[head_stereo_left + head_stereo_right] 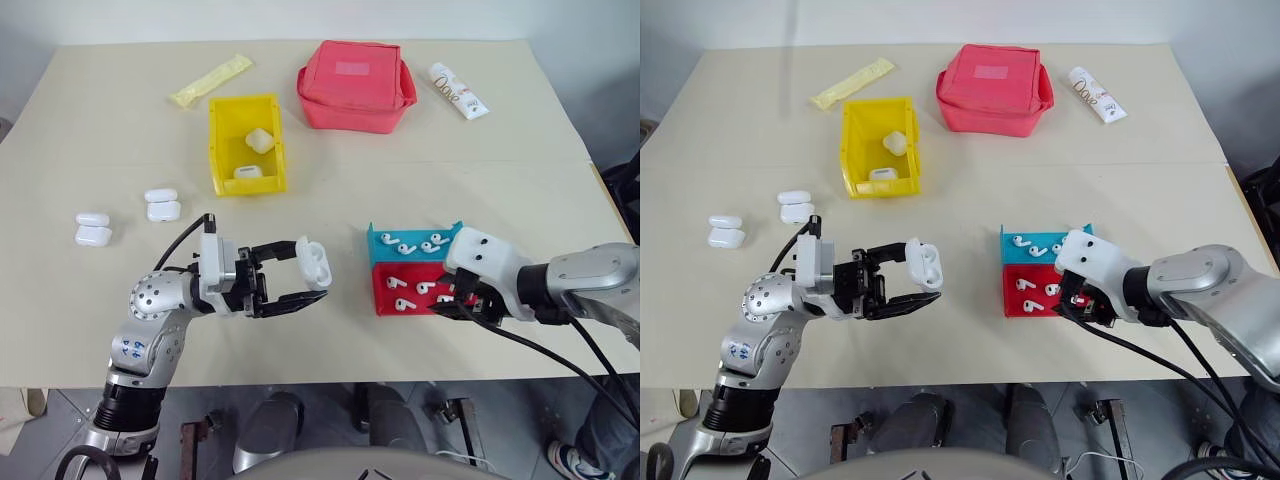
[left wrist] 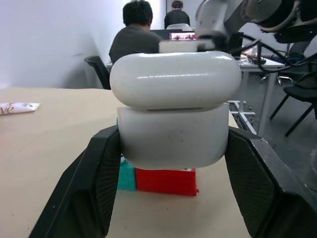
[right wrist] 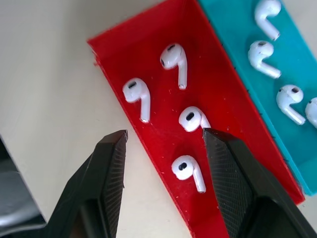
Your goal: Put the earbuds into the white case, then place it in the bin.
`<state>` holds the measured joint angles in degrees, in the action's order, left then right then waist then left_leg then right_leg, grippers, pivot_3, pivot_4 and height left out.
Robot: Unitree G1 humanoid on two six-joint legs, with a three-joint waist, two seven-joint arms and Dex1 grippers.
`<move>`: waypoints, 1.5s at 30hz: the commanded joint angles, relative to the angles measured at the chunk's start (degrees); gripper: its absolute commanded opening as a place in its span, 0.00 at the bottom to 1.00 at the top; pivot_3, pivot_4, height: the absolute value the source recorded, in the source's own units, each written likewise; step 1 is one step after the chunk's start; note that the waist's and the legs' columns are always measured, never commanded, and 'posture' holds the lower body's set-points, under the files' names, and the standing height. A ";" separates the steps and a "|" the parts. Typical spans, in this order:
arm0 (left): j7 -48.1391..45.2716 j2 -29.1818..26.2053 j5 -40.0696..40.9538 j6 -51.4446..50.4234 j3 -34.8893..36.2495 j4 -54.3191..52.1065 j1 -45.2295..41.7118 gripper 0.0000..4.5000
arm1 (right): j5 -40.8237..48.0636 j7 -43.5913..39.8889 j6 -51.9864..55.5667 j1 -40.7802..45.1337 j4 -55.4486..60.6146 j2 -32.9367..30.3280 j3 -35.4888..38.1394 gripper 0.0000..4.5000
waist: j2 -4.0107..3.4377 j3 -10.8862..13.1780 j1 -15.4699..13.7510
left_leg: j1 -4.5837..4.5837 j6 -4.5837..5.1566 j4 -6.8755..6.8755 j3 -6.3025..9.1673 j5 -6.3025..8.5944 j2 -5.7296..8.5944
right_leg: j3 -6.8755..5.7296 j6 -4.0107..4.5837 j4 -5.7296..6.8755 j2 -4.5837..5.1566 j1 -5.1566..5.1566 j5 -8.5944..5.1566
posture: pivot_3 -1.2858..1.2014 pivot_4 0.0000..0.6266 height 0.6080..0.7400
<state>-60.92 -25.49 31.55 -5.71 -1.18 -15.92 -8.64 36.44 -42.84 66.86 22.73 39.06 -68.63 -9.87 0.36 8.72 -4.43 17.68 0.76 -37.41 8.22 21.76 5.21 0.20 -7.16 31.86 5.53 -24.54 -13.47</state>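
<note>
Black fingers of the left claw (image 1: 290, 280) pinch a white case (image 1: 313, 263) by its sides, lid flipped up, holding it above the table (image 1: 120, 120) in front of the robot. Over to the right, the right claw (image 3: 163, 163) hangs half open and empty over the red tray (image 3: 163, 144), one earbud (image 3: 188, 171) lying between its fingertips and three more earbuds nearby in the same tray. Touching the red tray on its far side is a blue tray (image 1: 385, 240) with more earbuds. Farther back and left of centre stands the yellow bin (image 1: 225, 150), already holding two cases. Two spare cases lie open on the table's left part, well apart from the bin. Behind the bin lies a pale yellow packet (image 1: 210, 80); a red pouch (image 1: 355, 85) sits at the back centre, with a white tube (image 1: 460, 90) to its right. In the left wrist view, people sit at desks beyond the table.
</note>
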 commanded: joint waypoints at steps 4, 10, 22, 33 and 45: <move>0.71 0.27 0.94 0.26 -0.32 -3.33 1.11 0.61 | -1.60 -0.20 3.39 3.68 2.00 0.04 -2.40 0.36 | 0.00 0.00 -0.09 | 0.01 0.00 -0.01 0.01 0.00 0.00 | -0.02 0.00 0.00 0.00 0.00 0.00 | 0.52 0.24 1.00; 1.18 0.49 0.80 0.41 -0.64 -3.80 1.84 0.61 | -5.52 -1.53 2.06 4.12 1.86 -1.95 -6.30 0.36 | 0.00 0.00 -0.04 | 0.01 0.00 0.01 0.00 0.00 0.01 | -0.01 0.00 -0.01 -0.03 -0.01 0.00 | 0.52 0.24 1.00; 1.88 0.17 0.87 0.20 -0.75 -4.81 2.90 0.61 | -9.39 -3.23 1.01 4.67 1.30 -1.81 -6.85 0.36 | 0.00 0.00 -0.04 | 0.01 0.00 0.01 -0.02 0.00 0.01 | -0.01 0.00 -0.01 -0.05 -0.01 0.00 | 0.52 0.24 1.00; 2.25 -0.06 0.92 -0.26 -0.87 -5.84 3.36 0.61 | -13.92 -5.26 -1.21 3.91 -1.24 -1.99 -10.18 0.36 | -0.01 0.00 -0.02 | 0.01 0.00 0.02 -0.02 0.00 0.01 | -0.01 0.00 -0.01 -0.05 -0.01 0.00 | 0.52 0.24 1.00; 3.30 -0.46 1.32 -1.40 -0.49 -8.15 4.92 0.61 | -18.57 -7.68 -4.74 3.55 -4.19 -1.08 -13.04 0.36 | -0.02 0.01 -0.01 | 0.01 0.00 0.03 -0.02 0.00 0.01 | -0.01 0.00 -0.02 -0.06 -0.01 0.00 | 0.52 0.24 1.00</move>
<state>-57.74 -25.59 31.57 -7.39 -1.86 -21.24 -3.85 19.16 -50.01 63.33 26.40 34.99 -69.59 -22.75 0.34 8.73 -4.44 17.68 0.76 -37.38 8.20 21.76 5.22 0.20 -7.16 31.84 5.47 -24.55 -13.46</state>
